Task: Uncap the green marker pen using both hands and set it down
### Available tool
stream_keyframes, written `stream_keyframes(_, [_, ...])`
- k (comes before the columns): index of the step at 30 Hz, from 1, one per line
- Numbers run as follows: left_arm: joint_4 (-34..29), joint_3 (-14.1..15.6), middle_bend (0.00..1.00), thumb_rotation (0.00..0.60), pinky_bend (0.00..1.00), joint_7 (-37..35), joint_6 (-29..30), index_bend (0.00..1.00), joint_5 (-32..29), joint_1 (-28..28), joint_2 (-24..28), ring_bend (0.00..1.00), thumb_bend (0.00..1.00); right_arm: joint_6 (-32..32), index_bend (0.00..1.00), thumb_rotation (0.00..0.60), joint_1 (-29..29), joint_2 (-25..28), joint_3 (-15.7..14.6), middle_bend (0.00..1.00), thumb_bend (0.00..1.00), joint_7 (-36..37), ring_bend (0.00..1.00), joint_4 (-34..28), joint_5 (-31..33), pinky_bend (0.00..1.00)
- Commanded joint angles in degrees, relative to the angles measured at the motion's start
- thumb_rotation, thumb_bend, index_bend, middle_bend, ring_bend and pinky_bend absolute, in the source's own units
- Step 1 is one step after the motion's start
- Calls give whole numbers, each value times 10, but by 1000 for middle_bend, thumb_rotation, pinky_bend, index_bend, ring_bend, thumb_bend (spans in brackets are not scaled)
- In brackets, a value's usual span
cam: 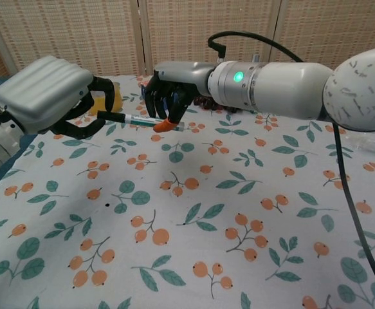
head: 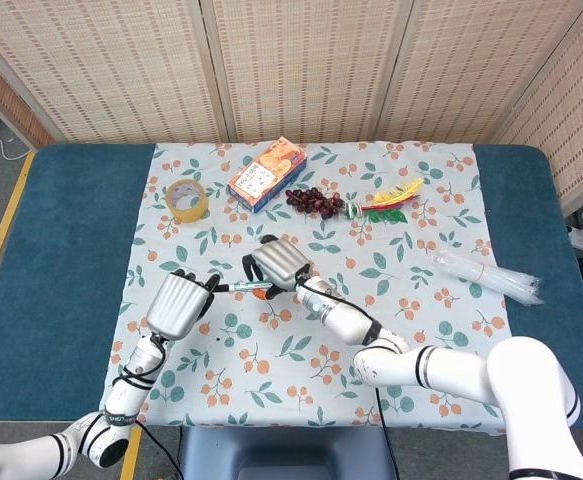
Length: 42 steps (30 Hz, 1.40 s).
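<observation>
Green marker pen (cam: 137, 120) is held off the table, roughly horizontal, spanning the gap between both hands above the patterned tablecloth (cam: 193, 212).

Right hand (cam: 168, 96) has its fingers wrapped around the barrel end, near an orange bit at its fingertips. Left hand (cam: 49, 96) is curled around the dark tip end; looks like a pinch on the cap, though the contact itself is partly hidden by the fingers. In the head view the left hand (head: 178, 300) and right hand (head: 276, 265) sit close together with the pen (head: 233, 287) bridging them.

Judgement: cap not off yet; no visible gap along the pen. This is the pull-apart step.

How to do it well:
- Pull along the pen axis only. Any bending load makes it slip out of the weaker pinch.
- Keep the right hand fixed as the anchor and draw the left hand straight away, outward to the robot's left.
- Firm up the left grip first; only a short length of the pen is inside it.
- Keep both hands level so the pen doesn't tilt when the cap pops free.
- Expect a jerk at release, so keep the pull short and slow.

Set-down: open cloth below the hands looks fine. Tape roll (head: 186, 200), snack box (head: 266, 175) and grapes (head: 313, 201) are well apart, further back.
</observation>
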Motion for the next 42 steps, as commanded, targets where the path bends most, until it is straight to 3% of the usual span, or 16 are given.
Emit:
stream_keyframes(1, [1, 2, 925, 600, 800, -6, -1, 822, 2, 1, 1, 788, 771, -2, 1000, 600, 0, -1, -2, 842, 354, -2, 519, 1, 2, 177])
stream_keyframes(16, [8, -1, 945, 600, 815, -33, 5, 832, 5, 6, 4, 805, 793, -7, 1000, 600, 0, 7, -9, 842, 357, -11, 519, -4, 12, 181])
stream_keyframes(22, [18, -2, 933, 600, 819, -62, 10, 827, -10, 21, 16, 809, 782, -14, 1000, 600, -9, 21, -25, 842, 356, -22, 519, -19, 27, 183])
stream_keyframes(32, [50, 45, 903, 600, 817, -124, -16, 802, -29, 63, 13, 809, 719, -11, 1000, 600, -32, 38, -70, 842, 356, -48, 519, -55, 49, 184])
stream_keyframes(35, [46, 74, 855, 600, 816, -126, -12, 763, -16, 82, 11, 809, 652, 13, 1000, 600, -43, 35, -85, 842, 357, -67, 519, -65, 54, 184])
stream_keyframes(39, [53, 85, 766, 600, 815, -121, -7, 679, 1, 86, 3, 809, 571, 43, 996, 600, -57, 25, -101, 842, 356, -91, 519, -68, 57, 185])
stream_keyframes(42, [54, 87, 679, 600, 811, -112, -15, 586, 2, 87, 1, 809, 529, 55, 875, 600, -65, 14, -108, 823, 356, -102, 508, -67, 56, 185])
